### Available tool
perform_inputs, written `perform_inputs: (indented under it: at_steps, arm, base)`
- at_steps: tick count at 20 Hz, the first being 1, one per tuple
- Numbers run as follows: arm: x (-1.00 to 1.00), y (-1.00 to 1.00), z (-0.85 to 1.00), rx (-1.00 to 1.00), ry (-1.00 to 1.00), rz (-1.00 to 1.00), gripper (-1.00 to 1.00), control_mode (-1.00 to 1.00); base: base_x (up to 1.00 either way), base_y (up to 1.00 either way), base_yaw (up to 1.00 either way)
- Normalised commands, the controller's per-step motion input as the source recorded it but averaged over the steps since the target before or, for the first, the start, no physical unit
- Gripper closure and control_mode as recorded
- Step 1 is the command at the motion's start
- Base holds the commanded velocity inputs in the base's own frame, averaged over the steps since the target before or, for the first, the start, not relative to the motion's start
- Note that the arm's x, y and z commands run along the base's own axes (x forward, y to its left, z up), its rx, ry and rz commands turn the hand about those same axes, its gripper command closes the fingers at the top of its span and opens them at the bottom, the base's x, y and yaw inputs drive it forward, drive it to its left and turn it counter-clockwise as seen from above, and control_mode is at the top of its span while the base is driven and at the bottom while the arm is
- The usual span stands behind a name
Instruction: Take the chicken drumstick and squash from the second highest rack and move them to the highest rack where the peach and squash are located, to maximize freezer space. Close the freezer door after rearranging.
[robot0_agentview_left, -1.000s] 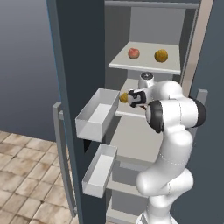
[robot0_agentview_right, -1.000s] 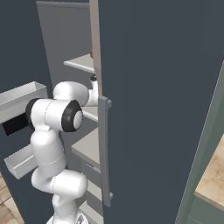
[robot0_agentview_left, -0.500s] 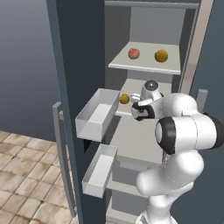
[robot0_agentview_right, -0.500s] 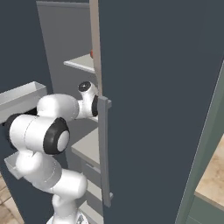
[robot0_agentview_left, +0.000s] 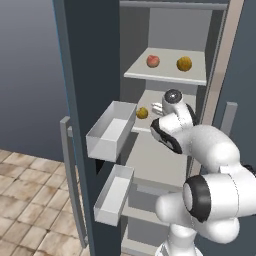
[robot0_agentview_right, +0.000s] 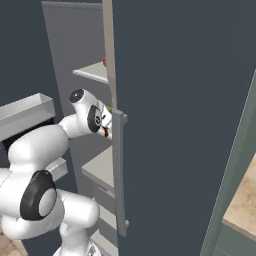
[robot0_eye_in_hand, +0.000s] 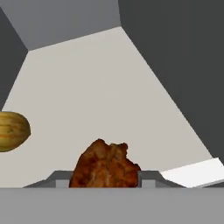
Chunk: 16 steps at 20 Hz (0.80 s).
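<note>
On the second highest rack (robot0_eye_in_hand: 100, 92) my gripper (robot0_eye_in_hand: 105, 178) is shut on the brown chicken drumstick (robot0_eye_in_hand: 105, 164), which fills the gap between the two fingertips. A ribbed yellow squash (robot0_eye_in_hand: 11, 131) lies on the same rack to the left, apart from the hand. In the left base view the gripper (robot0_agentview_left: 158, 107) reaches in just right of that squash (robot0_agentview_left: 142, 113). On the highest rack (robot0_agentview_left: 165, 75) rest the peach (robot0_agentview_left: 153, 61) and an orange squash (robot0_agentview_left: 184, 63). From the right, the gripper (robot0_agentview_right: 105, 125) shows a bit of the drumstick (robot0_agentview_right: 106, 132) beside the door edge.
The freezer door (robot0_agentview_left: 85, 100) stands open at the left, with two grey bins (robot0_agentview_left: 110, 132) (robot0_agentview_left: 114, 192) on its inner side. A lower shelf (robot0_agentview_left: 155, 165) sits under my arm. The dark neighbouring door with its long handle (robot0_agentview_right: 119, 170) stands close on the right.
The arm has swung its elbow toward the cameras and drawn the hand back toward the front of the second rack. The jaws have narrowed onto the drumstick.
</note>
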Motion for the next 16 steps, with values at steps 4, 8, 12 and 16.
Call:
perform_inputs:
  at_steps: [4,8,12,16]
  arm:
    - [-0.50,0.01,0.89,0.00,0.02,-0.09,1.00,-1.00]
    - [-0.56,0.03,0.85,0.00,0.10,-0.01,1.00,-1.00]
    - [-0.75,0.11,0.67,0.00,0.04,0.00,1.00,-1.00]
    - [-0.90,0.13,0.54,0.00,0.00,0.00,1.00,-1.00]
  base:
    - [0.00,0.00,0.00]
    - [0.00,0.00,0.00]
    - [0.00,0.00,0.00]
    - [0.00,0.00,0.00]
